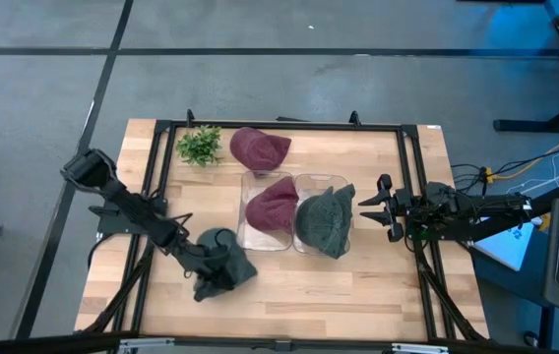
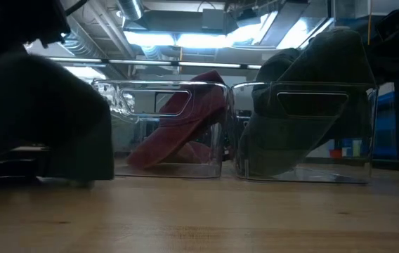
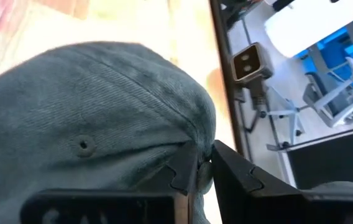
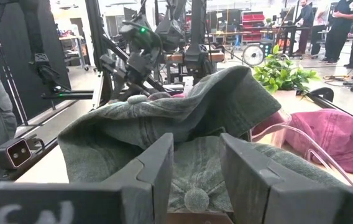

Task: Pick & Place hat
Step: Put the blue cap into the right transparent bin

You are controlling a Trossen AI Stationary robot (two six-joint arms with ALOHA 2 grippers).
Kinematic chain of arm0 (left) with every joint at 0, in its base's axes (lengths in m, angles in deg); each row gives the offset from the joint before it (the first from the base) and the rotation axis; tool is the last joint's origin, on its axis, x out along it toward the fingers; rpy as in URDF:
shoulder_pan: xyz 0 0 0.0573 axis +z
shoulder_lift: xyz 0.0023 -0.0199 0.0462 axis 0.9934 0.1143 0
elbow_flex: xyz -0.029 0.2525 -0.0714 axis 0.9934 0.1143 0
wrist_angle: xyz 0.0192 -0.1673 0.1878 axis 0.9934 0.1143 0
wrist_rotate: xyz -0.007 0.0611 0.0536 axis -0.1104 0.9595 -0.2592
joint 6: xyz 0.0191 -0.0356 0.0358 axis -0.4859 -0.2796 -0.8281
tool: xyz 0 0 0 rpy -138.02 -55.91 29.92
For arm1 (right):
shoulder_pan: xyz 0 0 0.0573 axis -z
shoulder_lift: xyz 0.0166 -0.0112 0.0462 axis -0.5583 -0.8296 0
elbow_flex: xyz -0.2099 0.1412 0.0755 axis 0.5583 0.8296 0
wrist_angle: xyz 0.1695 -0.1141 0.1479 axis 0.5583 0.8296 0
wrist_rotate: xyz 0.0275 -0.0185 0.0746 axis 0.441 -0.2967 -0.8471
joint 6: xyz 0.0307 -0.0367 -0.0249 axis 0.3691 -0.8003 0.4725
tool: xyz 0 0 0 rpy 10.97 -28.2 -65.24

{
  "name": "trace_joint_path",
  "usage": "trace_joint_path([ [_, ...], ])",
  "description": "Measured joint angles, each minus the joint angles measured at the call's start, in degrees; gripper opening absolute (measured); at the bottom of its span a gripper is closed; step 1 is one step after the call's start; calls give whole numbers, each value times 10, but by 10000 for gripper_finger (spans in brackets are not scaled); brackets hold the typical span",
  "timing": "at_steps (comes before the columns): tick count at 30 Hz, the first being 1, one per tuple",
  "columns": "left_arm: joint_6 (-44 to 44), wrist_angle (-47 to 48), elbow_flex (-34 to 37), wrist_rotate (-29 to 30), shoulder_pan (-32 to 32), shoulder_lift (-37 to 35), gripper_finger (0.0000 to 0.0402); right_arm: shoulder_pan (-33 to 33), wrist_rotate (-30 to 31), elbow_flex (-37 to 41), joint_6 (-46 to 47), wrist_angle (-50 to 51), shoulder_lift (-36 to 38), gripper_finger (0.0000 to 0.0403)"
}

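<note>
A grey-green hat [image 1: 222, 258] is pinched at its edge by the closed left claw [image 1: 204, 282] near the front of the bench [image 1: 358, 285], left of two clear bins [image 1: 293, 212]. A maroon hat [image 1: 271, 205] is held in the left bin, a second grey-green hat [image 1: 325, 220] in the right. The right claw [image 1: 371, 206] is kept open just beside that bin.

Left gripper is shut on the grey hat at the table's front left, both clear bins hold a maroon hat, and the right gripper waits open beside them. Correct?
Not quite. Only the left clear bin holds a maroon hat; the right clear bin holds a grey-green hat, as the high view shows. The left gripper is shut on the grey hat; the right gripper waits open.
</note>
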Motion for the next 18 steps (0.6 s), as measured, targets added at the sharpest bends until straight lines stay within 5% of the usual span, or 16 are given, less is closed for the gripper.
trace_joint_path([
  [9, -23, -13, -18, -26, 9, 52, 26, 0, 0, 0, 0, 0, 0, 131],
  [18, -66, -15, -49, -52, 11, 13, 14, 0, 0, 0, 0, 0, 0, 131],
])
